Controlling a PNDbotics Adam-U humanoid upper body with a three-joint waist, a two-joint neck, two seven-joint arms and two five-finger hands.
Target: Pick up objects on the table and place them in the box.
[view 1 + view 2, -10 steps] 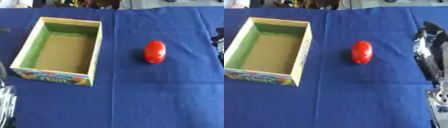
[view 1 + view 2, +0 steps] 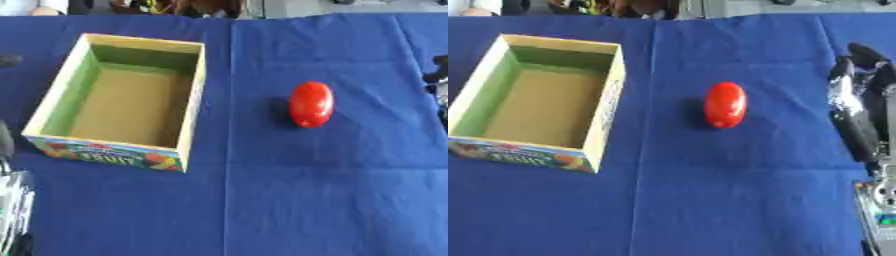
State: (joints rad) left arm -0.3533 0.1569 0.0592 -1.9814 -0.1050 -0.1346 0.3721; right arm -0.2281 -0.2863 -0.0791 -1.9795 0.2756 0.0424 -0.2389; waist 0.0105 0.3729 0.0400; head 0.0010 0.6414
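Note:
A red oval object (image 2: 311, 104), tomato-like, lies on the blue cloth right of centre. An open cardboard fruit box (image 2: 52, 101) with green inner walls stands to its left, with nothing inside. My right hand (image 2: 859, 102) hovers at the right edge, well clear of the red object, fingers partly bent and pointing away from me. Of the left arm a silver part (image 2: 12, 210) shows at the lower left corner; its fingers show in part at the left edge.
The blue cloth (image 2: 262, 200) covers the whole table, with a fold line running down the middle. A small dark fingertip (image 2: 9, 60) sits at the left edge. People and clutter show beyond the far edge.
My right hand has stayed still at the right edge. The red object and the box have stayed put.

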